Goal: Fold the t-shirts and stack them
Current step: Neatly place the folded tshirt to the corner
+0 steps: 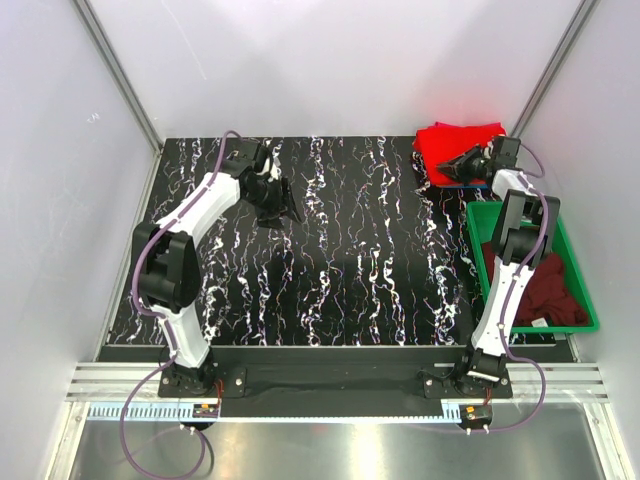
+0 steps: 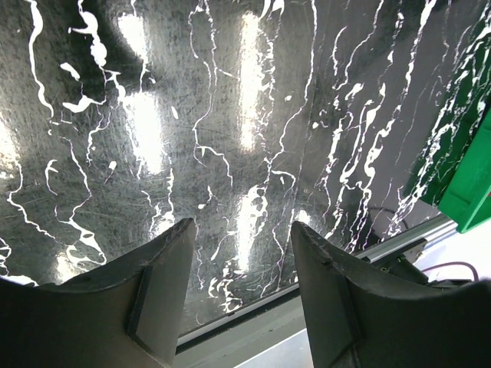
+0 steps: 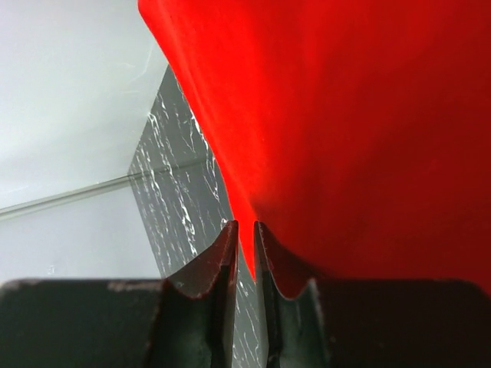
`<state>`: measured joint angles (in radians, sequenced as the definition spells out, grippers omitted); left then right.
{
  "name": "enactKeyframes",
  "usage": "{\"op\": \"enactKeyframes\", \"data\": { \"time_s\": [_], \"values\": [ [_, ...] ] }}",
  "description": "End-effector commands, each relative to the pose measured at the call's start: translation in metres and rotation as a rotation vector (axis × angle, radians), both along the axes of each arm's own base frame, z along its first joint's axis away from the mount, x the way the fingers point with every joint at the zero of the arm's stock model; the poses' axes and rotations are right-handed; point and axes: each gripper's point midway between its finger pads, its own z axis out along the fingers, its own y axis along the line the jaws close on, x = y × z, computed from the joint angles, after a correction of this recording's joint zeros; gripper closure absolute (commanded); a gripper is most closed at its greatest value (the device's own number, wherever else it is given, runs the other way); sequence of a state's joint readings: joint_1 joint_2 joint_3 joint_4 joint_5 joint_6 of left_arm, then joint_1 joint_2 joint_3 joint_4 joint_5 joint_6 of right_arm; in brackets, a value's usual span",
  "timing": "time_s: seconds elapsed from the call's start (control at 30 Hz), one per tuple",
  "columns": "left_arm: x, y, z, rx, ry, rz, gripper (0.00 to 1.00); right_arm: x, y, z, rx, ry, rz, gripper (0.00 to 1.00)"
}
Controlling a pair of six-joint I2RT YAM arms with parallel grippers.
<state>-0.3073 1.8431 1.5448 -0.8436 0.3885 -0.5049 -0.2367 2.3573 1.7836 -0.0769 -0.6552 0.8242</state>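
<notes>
The bright red t-shirt [image 1: 455, 143] lies bunched at the back right corner of the black marbled table [image 1: 340, 270]. My right gripper [image 1: 447, 166] sits at its near edge. In the right wrist view the jaws stand almost closed with nothing between them. My left gripper [image 1: 282, 212] is open and empty over the bare table at the back left, also in the left wrist view [image 2: 242, 226]. A dark maroon t-shirt [image 1: 548, 288] lies crumpled in the bin. A magenta-pink shirt peeks out behind the red one.
The green plastic bin [image 1: 474, 252] stands at the right edge of the table, and a corner of it shows in the left wrist view [image 2: 472, 192]. White walls enclose the table on three sides. A thin blue edge [image 1: 458, 186] peeks out under the red shirt.
</notes>
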Motion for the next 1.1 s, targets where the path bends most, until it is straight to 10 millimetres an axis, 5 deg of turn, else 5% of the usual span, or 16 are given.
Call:
{"op": "enactKeyframes", "data": {
  "time_s": [0.0, 0.17, 0.27, 0.33, 0.4, 0.47, 0.5, 0.53, 0.6, 0.67, 0.7, 0.87, 1.07],
  "values": [
    [0.01, -0.007, 0.04, -0.047, -0.118, -0.03, 0.42, -0.003, -0.002, 0.012, -0.054, 0.009, 0.034, 0.8],
    [-0.001, -0.003, 0.04, -0.044, -0.13, -0.049, 0.42, -0.009, 0.001, 0.015, -0.064, 0.026, 0.032, 0.79],
    [-0.005, -0.003, 0.051, -0.06, -0.164, -0.062, 0.42, -0.011, 0.002, 0.046, -0.089, -0.007, 0.032, 0.79],
    [-0.004, -0.003, 0.072, -0.077, -0.231, -0.066, 0.42, -0.018, 0.004, 0.088, -0.141, -0.045, 0.039, 0.73],
    [0.001, -0.005, 0.093, -0.1, -0.304, -0.065, 0.42, -0.035, 0.007, 0.135, -0.173, -0.06, 0.044, 0.61],
    [0.004, -0.007, 0.128, -0.142, -0.413, -0.053, 0.41, -0.055, 0.011, 0.159, -0.197, -0.057, 0.038, 0.47],
    [0.002, -0.008, 0.14, -0.165, -0.439, -0.034, 0.41, -0.077, 0.016, 0.192, -0.218, -0.089, 0.034, 0.36],
    [0.001, -0.008, 0.149, -0.185, -0.468, -0.021, 0.4, -0.088, 0.02, 0.204, -0.237, -0.101, 0.026, 0.01],
    [-0.006, -0.008, 0.175, -0.247, -0.555, 0.006, 0.29, -0.126, 0.034, 0.234, -0.266, -0.128, 0.05, 0.0],
    [-0.01, -0.008, 0.188, -0.287, -0.612, 0.018, 0.17, -0.151, 0.04, 0.24, -0.282, -0.108, 0.047, 0.0],
    [-0.017, -0.006, 0.201, -0.307, -0.64, 0.023, 0.01, -0.173, 0.053, 0.256, -0.276, -0.129, 0.071, 0.0],
    [-0.03, 0.002, 0.209, -0.299, -0.647, 0.044, 0.01, -0.24, 0.084, 0.279, -0.238, -0.189, 0.131, 0.0],
    [-0.05, 0.008, 0.233, -0.313, -0.714, 0.025, 0.01, -0.284, 0.09, 0.3, -0.261, -0.267, 0.144, 0.0]
  ]
}}
